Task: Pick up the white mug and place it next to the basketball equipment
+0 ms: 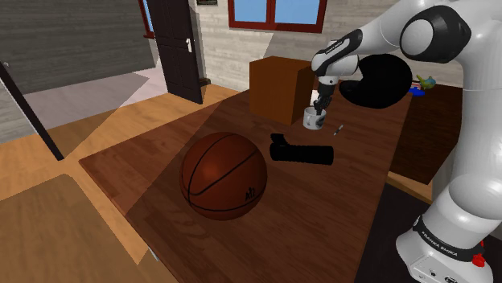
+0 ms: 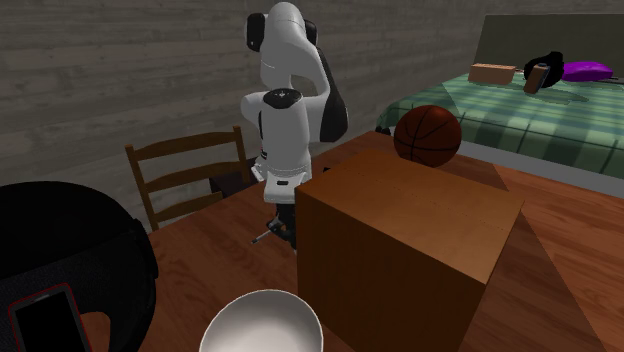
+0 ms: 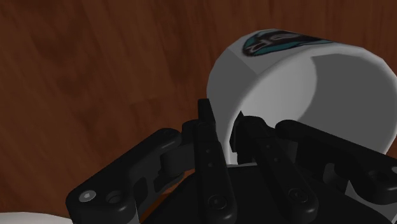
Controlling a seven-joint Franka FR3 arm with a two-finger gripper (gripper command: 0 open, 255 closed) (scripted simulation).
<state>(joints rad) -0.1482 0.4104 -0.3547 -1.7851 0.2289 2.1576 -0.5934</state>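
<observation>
My gripper (image 3: 228, 130) is shut on the white mug (image 3: 280, 76), which bears a teal emblem. One finger is outside the mug's wall and the other inside. In the shoulder view the gripper (image 1: 318, 111) holds the mug (image 1: 312, 120) low over the dark wooden table (image 1: 161, 157), just in front of a brown box (image 1: 281, 87). I cannot tell whether the mug touches the table. The basketball (image 1: 223, 175) rests nearer the table's front, well apart from the mug. In the second exterior view the basketball (image 2: 428, 136) shows beyond the box (image 2: 400, 240), which partly hides the gripper (image 2: 284, 226).
A black elongated object (image 1: 302, 152) lies between the mug and the ball. A small thin item (image 1: 338, 129) lies beside the mug. A black round thing (image 1: 378, 80) sits behind the arm. A white bowl (image 2: 262, 325) and a phone are at the table's far end; a chair stands behind the arm in the second exterior view.
</observation>
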